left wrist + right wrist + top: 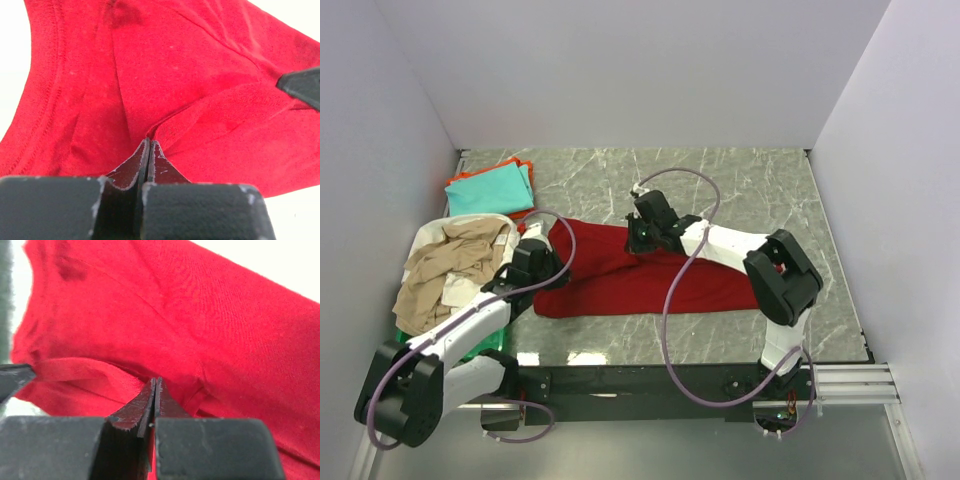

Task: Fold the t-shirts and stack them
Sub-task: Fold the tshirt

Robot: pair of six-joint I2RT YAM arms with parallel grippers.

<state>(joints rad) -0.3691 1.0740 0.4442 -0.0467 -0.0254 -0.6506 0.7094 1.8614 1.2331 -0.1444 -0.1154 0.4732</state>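
Note:
The large dark red t-shirt (pixel 640 275) lies spread across the middle of the marble table. My left gripper (pixel 542 240) is at its left end, shut on a pinch of the red cloth (pixel 165 100); its jaws meet at the fold (pixel 149 142). My right gripper (pixel 638 233) is near the shirt's middle, also shut on the red cloth (pixel 165 315), jaws closed at a crease (pixel 156 381). A folded teal shirt (pixel 492 188) lies on an orange one (pixel 525 163) at the back left. Beige and white shirts (pixel 450 272) are heaped at the left.
The beige heap sits in a white basket (pixel 480 346) by the left arm's base. White walls enclose the table on three sides. The table's near edge runs along a black rail (pixel 650 380). Purple cables loop over both arms.

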